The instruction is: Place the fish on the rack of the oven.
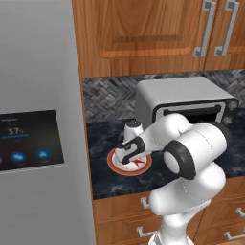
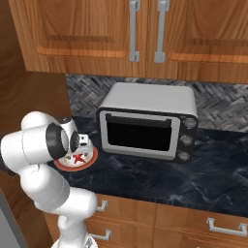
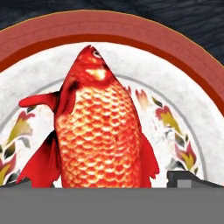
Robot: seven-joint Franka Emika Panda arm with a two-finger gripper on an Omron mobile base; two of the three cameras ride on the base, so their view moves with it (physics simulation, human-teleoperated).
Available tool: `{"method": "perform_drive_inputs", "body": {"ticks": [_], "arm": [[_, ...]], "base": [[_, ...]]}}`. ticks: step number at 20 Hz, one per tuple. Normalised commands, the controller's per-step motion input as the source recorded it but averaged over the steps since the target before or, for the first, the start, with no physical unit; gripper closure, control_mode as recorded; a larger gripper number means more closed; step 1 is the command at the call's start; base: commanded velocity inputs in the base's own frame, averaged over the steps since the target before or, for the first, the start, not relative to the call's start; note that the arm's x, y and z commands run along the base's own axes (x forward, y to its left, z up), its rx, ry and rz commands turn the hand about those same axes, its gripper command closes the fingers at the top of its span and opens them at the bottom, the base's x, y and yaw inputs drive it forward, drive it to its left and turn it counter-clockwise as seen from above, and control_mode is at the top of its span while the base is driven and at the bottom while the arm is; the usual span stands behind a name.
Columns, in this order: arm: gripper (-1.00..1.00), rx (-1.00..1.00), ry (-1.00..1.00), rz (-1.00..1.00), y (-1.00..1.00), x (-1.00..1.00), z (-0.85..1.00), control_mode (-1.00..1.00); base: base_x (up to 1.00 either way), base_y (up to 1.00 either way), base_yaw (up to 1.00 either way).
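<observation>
Red-orange and scaled, the fish (image 3: 98, 127) lies flat on a white plate (image 3: 183, 109) with a red-brown rim and a painted floral band. The plate sits on the dark marble counter (image 2: 193, 179), just to the left of a silver countertop toaster oven (image 2: 147, 121) as the right base view has it.

The gripper (image 3: 107, 183) hangs directly over the fish, pointing down at it — in the hand view its two dark fingertips (image 3: 186, 178) stand to either side of the body, near the tail end, with the fish between them. The jaws are spread as wide as they go and have hold of nothing. From the left base view the hand is close above the plate; whether the tips already touch it I cannot tell.

I judge the step in hand to be the pick-up: the approach looks finished and the grasp is not yet made. The next move calls for the jaws to come in squarely across the body, low enough to catch its sides rather than skate over the rounded back, and then a straight lift clear of the rim. After that comes the carry to the oven and its rack, so the longer part of the task lies ahead.

The fish looks broad and scaly — a light pinch may let it twist or slip.
</observation>
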Motion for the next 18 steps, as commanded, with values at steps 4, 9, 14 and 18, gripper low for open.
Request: {"method": "perform_drive_inputs", "body": {"ticks": [4, 9, 14, 18], "arm": [[1.00, 0.00, -0.01, 0.00, 0.00, 0.01, -0.27, -1.00], [1.00, 0.00, -0.01, 0.00, 0.00, 0.00, -0.08, -1.00], [1.00, 0.00, 0.00, 0.00, 0.00, 0.00, 0.00, -1.00], [1.00, 0.06, 0.00, -0.04, -0.08, -0.09, 0.23, -1.00]], "base": [[0.00, 0.00, 0.00], [0.00, 0.00, 0.00], [0.00, 0.00, 0.00], [0.00, 0.00, 0.00]]}}
